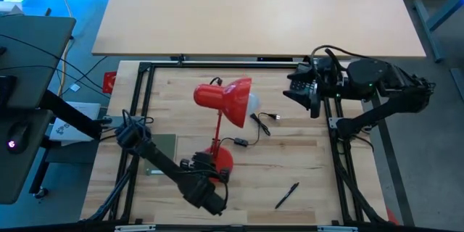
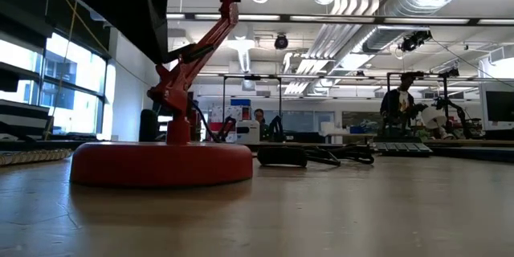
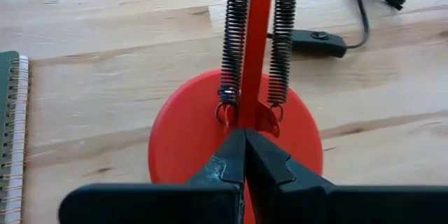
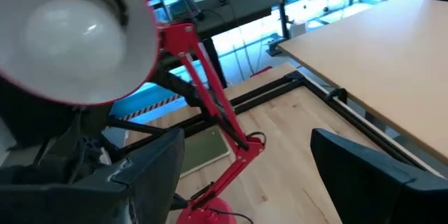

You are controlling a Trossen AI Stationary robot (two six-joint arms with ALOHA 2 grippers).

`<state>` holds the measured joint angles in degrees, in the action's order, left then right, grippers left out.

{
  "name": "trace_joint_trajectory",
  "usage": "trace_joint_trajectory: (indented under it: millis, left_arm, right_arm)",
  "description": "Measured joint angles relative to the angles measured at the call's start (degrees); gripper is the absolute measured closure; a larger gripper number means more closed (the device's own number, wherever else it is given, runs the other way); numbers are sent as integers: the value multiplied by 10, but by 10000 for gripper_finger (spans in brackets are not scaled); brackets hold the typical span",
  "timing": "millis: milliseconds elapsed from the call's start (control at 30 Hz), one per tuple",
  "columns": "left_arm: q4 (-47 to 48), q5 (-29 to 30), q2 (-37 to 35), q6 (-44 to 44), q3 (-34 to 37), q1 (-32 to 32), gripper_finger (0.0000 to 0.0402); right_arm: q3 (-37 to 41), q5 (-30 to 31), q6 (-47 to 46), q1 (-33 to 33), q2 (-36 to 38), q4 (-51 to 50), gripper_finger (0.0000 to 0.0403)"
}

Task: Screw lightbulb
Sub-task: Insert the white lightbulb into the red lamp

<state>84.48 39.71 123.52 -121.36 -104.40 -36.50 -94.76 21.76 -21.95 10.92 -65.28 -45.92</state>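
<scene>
The smooth white lightbulb (image 4: 73,31) sat inside the red shade (image 4: 143,49). The left gripper (image 3: 244,155) clamped the lamp arm (image 3: 255,42); the right gripper (image 1: 303,87) stood wide, centre-right.

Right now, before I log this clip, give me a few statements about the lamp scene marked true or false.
1. The lightbulb sits inside the red lamp shade. True.
2. The left end effector is shut at the lamp's arm just above its round red base. True.
3. The right end effector grips the bulb. False: it is open, apart from the bulb.
4. The black pen lies inside the shade. False: it lies on the table, near the front edge.
5. A spiral notebook lies beside the base. True.
</scene>
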Motion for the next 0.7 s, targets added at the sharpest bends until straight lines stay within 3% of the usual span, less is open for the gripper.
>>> trace_joint_trajectory:
  millis: [300,500,600,700]
  left_arm:
    - [-36,47,-46,1,0,-21,401]
    - [-23,112,-105,1,0,-55,402]
    - [-16,132,-155,9,0,-57,402]
    - [-16,175,-205,55,0,-45,402]
  right_arm:
    - [0,-13,45,0,0,13,98]
    - [0,-41,161,36,0,64,98]
    - [-1,15,238,76,-4,93,98]
    - [-1,123,342,128,-20,101,98]
